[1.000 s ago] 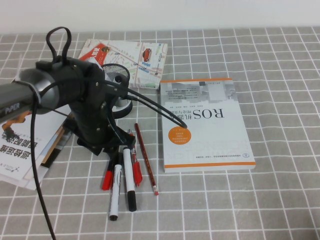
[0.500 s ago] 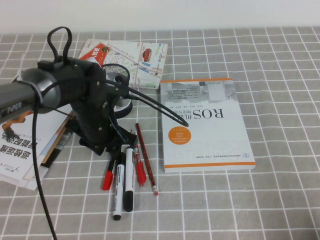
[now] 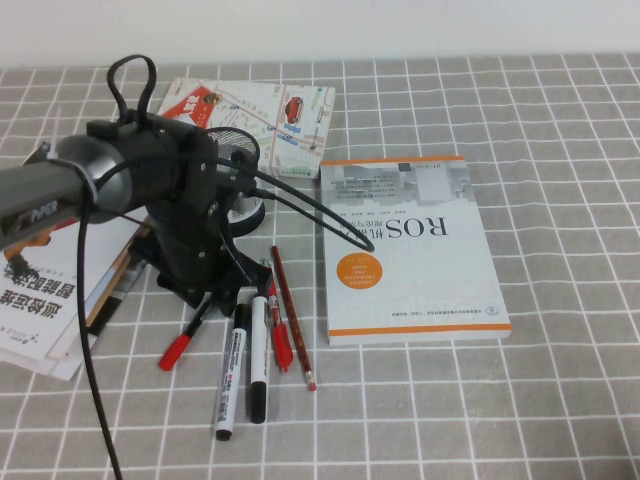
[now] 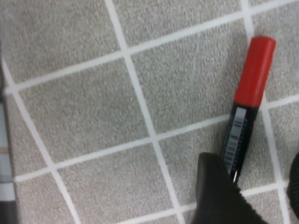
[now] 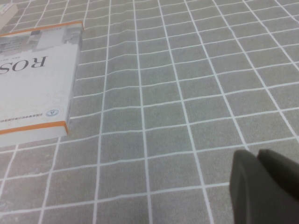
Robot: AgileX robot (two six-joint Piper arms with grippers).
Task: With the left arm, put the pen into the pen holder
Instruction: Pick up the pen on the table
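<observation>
The pen (image 3: 183, 342), red at both ends with a black middle, lies slanted on the grey checked cloth, its upper end under my left gripper (image 3: 207, 298). In the left wrist view the pen (image 4: 246, 98) runs between the open fingers (image 4: 218, 193) of my left gripper (image 4: 252, 175), which is low over it. The black mesh pen holder (image 3: 240, 147) stands just behind the left arm, partly hidden by it. My right gripper (image 5: 266, 186) is shut and empty above bare cloth; it is out of the high view.
Two white markers with black caps (image 3: 230, 385) (image 3: 258, 360), an all-red pen (image 3: 281, 338) and a pencil (image 3: 292, 320) lie beside the pen. A ROS book (image 3: 415, 250) lies to the right, a map leaflet (image 3: 268, 115) behind, stacked papers (image 3: 45, 290) to the left.
The pen's lower red end has swung out to the left. The white markers have shifted a little, and the left gripper has edged slightly back over the pen.
</observation>
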